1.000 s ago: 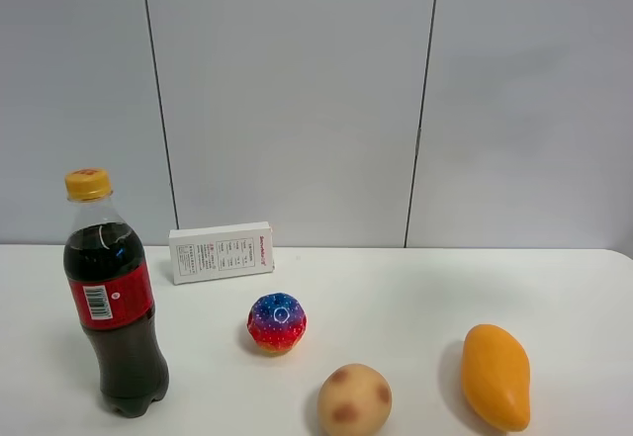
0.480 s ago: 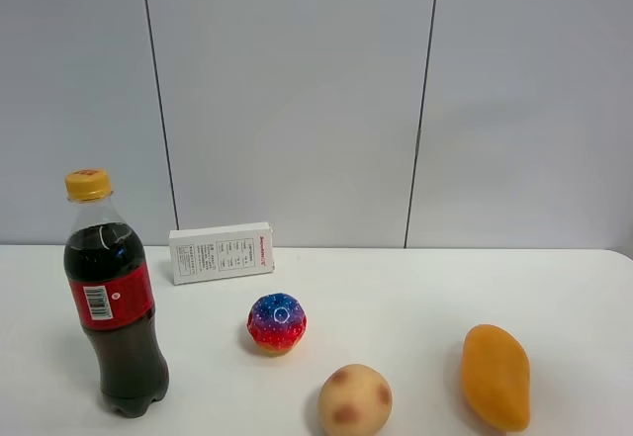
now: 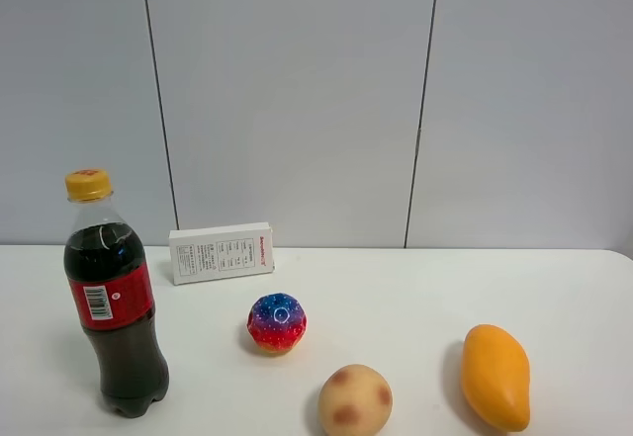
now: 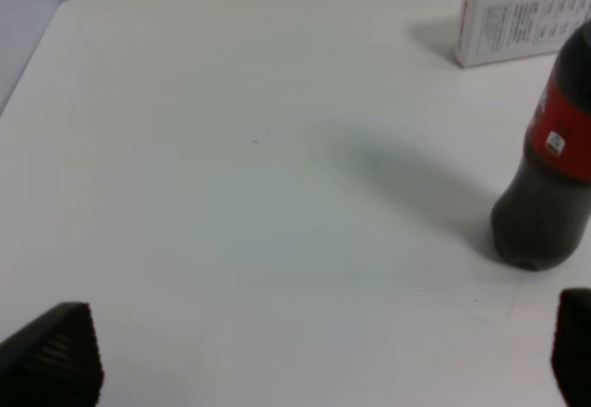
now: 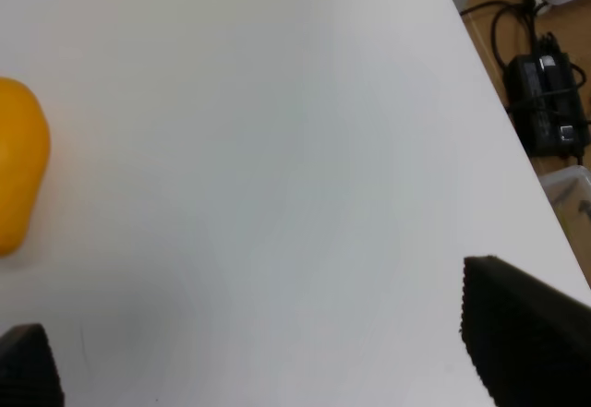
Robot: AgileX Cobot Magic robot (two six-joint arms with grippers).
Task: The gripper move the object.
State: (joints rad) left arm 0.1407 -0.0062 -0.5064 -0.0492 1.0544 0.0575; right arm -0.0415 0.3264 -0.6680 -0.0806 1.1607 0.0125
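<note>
The tan potato-like ball [image 3: 354,399] with brown spots sits on the white table [image 3: 396,298] at the front middle in the exterior high view. No gripper shows in that view. In the left wrist view my left gripper [image 4: 309,370] is open and empty, its black fingertips [image 4: 51,356] wide apart over bare table beside the cola bottle [image 4: 545,167]. In the right wrist view my right gripper [image 5: 277,352] is open and empty, with the orange mango [image 5: 18,172] off to one side. The ball is out of both wrist views.
A cola bottle [image 3: 112,307] stands at the front left. A white box [image 3: 222,252] lies at the back by the wall. A blue-and-red speckled ball [image 3: 276,322] sits mid-table. An orange mango [image 3: 496,376] lies at the front right. The table edge [image 5: 503,130] runs near the right gripper.
</note>
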